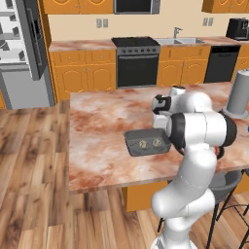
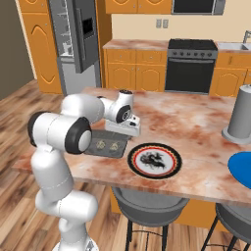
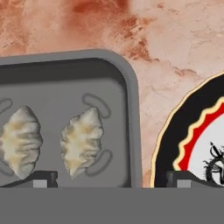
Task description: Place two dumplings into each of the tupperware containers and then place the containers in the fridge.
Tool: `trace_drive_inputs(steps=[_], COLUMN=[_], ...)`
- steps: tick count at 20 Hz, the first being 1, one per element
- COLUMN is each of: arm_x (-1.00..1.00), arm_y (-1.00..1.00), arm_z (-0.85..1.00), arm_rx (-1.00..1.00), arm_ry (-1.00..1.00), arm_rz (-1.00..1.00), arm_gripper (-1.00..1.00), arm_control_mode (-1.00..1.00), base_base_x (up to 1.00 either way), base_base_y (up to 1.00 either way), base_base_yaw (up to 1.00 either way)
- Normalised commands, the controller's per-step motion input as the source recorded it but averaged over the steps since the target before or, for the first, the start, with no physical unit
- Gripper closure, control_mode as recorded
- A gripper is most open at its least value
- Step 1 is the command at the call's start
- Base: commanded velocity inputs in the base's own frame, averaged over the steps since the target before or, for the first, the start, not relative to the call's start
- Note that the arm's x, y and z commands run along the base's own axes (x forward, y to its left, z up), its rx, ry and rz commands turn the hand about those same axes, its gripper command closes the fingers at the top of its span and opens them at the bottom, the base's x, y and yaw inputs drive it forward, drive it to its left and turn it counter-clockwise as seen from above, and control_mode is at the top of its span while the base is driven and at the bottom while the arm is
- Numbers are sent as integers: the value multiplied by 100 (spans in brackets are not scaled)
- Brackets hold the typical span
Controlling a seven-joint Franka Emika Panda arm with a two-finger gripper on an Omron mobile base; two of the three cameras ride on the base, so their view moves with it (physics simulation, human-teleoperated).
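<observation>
A dark grey tupperware container point(image 1: 132, 146) point(image 2: 105, 154) point(image 3: 131, 109) sits on the marble island counter. Two beige dumplings lie side by side in it, one on the left point(image 3: 19, 142) point(image 1: 143, 144) point(image 2: 101, 144) and one on the right point(image 3: 81, 142) point(image 1: 157, 142) point(image 2: 114, 146). My gripper point(image 3: 113, 180) point(image 2: 128, 132) hovers just above the container's right end, open, with nothing between its fingers. The fridge point(image 1: 19, 53) point(image 2: 73, 39) stands at the far left with its door open and pale shelves showing.
A white plate with a black-red rim point(image 2: 154, 161) point(image 3: 197, 144) lies right of the container. A grey cylinder point(image 1: 239, 95) point(image 2: 241, 115) stands further right, a blue plate point(image 2: 242, 169) near the counter edge. Stools point(image 2: 147, 201) stand below. A black oven point(image 1: 137, 61) is behind.
</observation>
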Motion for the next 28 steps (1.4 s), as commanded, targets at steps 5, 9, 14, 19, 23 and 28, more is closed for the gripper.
trace_drive_inputs(steps=[5, 9, 14, 19, 23, 28], arm_x=[0, 1, 14, 22, 28, 27], arm_y=[-20, -2, 0, -7, -11, 0], arm_z=[-8, -23, -25, -32, -33, -28], arm_rx=[0, 0, 0, 0, 0, 0], arm_ry=[5, 9, 12, 0, 0, 0], arm_rz=[4, 8, 6, 0, 0, 1], arm_gripper=[-100, -100, -100, -100, -100, -100], arm_control_mode=[-100, -100, -100, -100, -100, -100], base_base_x=[0, 0, 0, 0, 0, 0], base_base_y=[0, 0, 0, 0, 0, 0], base_base_yaw=[0, 0, 0, 0, 0, 0])
